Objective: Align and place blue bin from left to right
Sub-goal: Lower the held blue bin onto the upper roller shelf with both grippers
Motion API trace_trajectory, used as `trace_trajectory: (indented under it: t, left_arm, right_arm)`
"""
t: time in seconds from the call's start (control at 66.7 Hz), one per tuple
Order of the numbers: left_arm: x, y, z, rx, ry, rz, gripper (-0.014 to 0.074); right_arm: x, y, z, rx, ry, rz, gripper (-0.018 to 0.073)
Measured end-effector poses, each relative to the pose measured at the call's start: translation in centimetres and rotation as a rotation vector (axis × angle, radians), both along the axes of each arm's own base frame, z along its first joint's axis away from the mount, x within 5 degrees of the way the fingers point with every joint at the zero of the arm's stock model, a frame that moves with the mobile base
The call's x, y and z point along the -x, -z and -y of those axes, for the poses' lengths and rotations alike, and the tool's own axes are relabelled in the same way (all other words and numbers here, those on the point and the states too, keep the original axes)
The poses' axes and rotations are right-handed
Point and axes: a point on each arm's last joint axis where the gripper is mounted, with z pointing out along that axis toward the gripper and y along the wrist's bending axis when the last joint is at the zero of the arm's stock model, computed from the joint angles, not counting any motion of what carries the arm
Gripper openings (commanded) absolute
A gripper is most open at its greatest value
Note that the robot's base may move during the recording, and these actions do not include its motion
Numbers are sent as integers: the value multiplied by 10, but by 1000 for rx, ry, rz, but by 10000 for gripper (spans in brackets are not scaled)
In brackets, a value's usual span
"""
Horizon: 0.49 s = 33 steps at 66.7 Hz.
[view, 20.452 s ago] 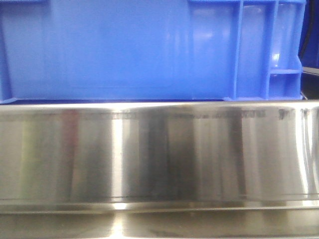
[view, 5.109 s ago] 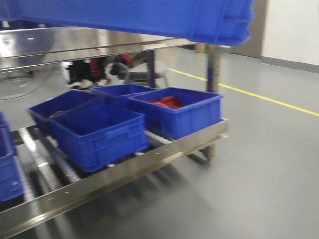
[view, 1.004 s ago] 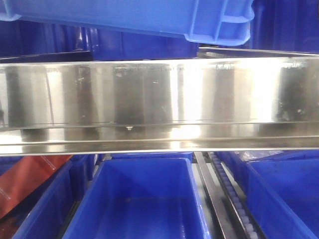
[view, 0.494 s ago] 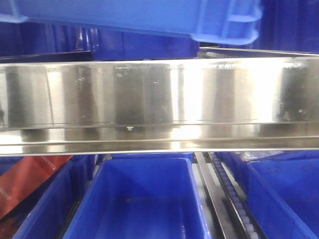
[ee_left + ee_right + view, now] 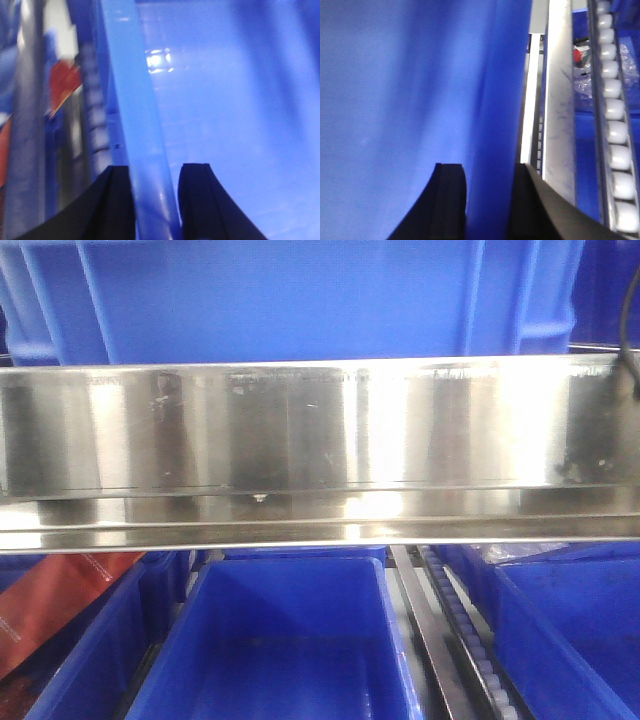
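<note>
In the front view the blue bin (image 5: 290, 300) fills the top of the frame, its lower edge hidden behind the steel shelf rail (image 5: 320, 440). In the left wrist view my left gripper (image 5: 156, 200) is shut on the bin's pale left rim (image 5: 142, 140), one black finger (image 5: 119, 205) outside and one inside the bin. In the right wrist view my right gripper (image 5: 490, 200) is shut on the bin's right wall (image 5: 492, 125), with a black finger (image 5: 451, 205) on the inner face and the other outside. Neither gripper shows in the front view.
Below the rail, on the lower level, stand an open blue bin (image 5: 290, 640), another blue bin (image 5: 570, 630) at right and a red item (image 5: 55, 600) at left. A white roller track (image 5: 615, 130) and a steel bar (image 5: 560, 100) run right of the held bin.
The bin has come down in the front view: earlier only its tilted bottom edge showed at the top, now its side wall stands level right behind the rail.
</note>
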Motion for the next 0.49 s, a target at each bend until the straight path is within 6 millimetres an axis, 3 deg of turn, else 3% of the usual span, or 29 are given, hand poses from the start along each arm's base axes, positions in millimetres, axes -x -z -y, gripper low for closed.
trace_trajectory:
  t: [0.12,0.255,0.315,0.42,0.494]
  left_arm:
    - [-7,8,1,-11,-6,-15,3]
    - [-15,17,3,-17,-5,-29,262]
    - [-17,17,5,-7,1,-16,387]
    - [-17,15,7,-7,6,3,604]
    - [-16,11,5,-25,4,23,603]
  right_arm:
    - [-11,10,0,-3,5,-5,96]
    - [-19,14,1,-14,5,14,432]
    - [-20,12,0,-22,2,34,524]
    - [-21,8,0,-30,0,62,558]
    - [-18,4,0,-29,0,75,546]
